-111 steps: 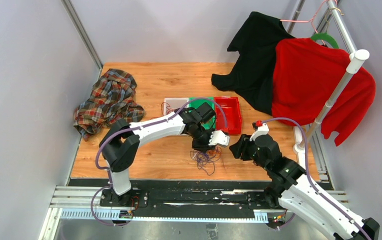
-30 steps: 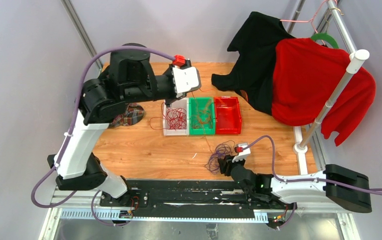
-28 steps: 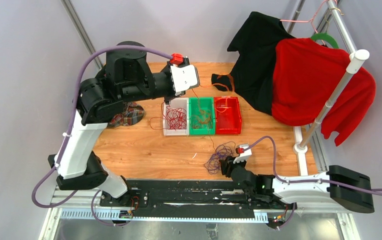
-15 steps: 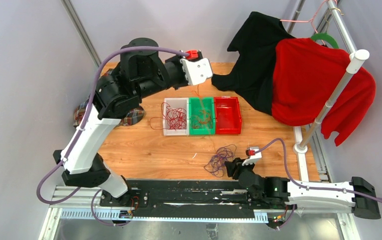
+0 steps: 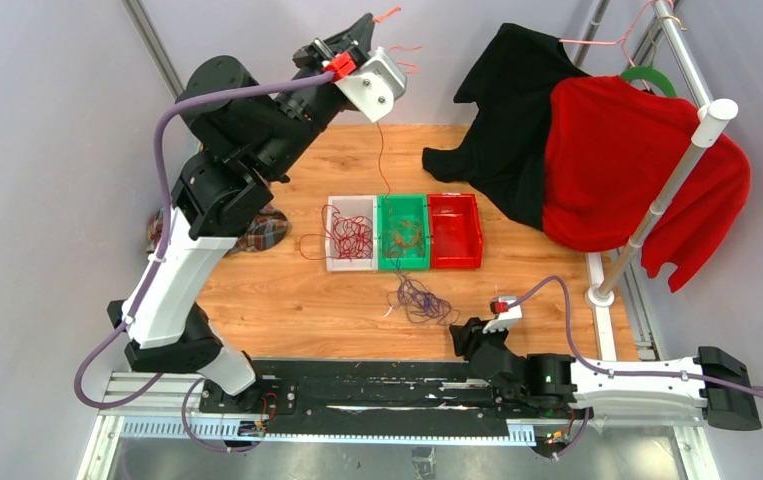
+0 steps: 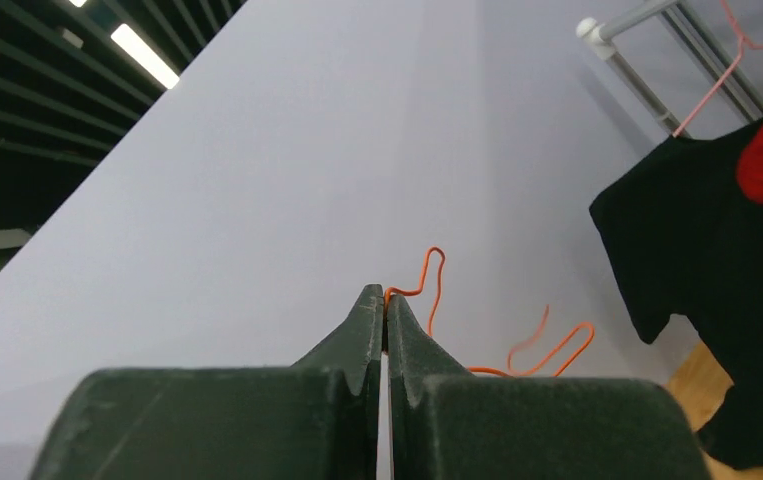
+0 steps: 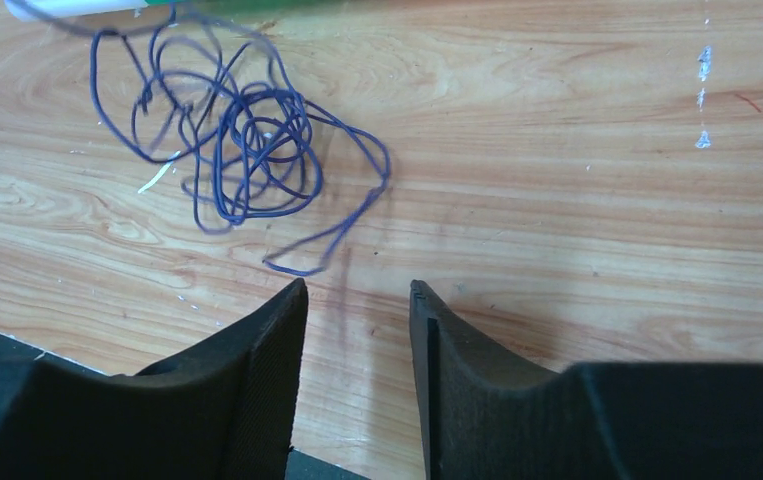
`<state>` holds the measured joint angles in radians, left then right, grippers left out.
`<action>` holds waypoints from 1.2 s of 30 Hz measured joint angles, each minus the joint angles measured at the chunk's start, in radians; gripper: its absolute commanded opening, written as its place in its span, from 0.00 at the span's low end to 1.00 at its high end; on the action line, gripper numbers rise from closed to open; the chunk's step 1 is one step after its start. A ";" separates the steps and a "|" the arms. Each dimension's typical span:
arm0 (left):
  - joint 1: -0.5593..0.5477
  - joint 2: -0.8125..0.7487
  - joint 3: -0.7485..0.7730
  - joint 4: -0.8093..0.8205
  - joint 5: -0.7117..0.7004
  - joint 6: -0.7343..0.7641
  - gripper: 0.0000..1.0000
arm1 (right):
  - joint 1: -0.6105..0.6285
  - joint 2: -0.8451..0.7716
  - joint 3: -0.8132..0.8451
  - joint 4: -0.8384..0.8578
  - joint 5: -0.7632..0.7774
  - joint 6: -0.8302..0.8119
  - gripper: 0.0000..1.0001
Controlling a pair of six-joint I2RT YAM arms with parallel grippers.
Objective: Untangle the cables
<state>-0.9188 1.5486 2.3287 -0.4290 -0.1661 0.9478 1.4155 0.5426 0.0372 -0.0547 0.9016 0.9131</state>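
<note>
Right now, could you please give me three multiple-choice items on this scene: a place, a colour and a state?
1. The purple cable lies: A in the red bin; B on the table before the green bin; C on the plaid shirt.
2. The left claw grips a cable coloured: A orange; B purple; C white.
3. The right claw is: A open; B shut on a cable; C unseen.
Answers: B, it lies on bare wood; A, the orange cable leaves its pinched tips; A, its jaws stand apart.
</note>
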 measured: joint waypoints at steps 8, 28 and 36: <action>0.000 0.018 0.060 0.063 0.002 0.010 0.01 | 0.029 -0.051 0.008 -0.024 0.021 0.035 0.49; 0.000 -0.021 0.048 -0.041 0.119 -0.070 0.01 | -0.323 0.443 0.369 0.528 -0.459 -0.758 0.74; 0.000 -0.026 0.042 -0.055 0.121 -0.069 0.00 | -0.435 0.611 0.446 0.601 -0.719 -0.780 0.39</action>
<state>-0.9188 1.5230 2.3711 -0.4835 -0.0452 0.8783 0.9810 1.1538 0.4835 0.5461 0.1825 0.1326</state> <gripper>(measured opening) 0.017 0.618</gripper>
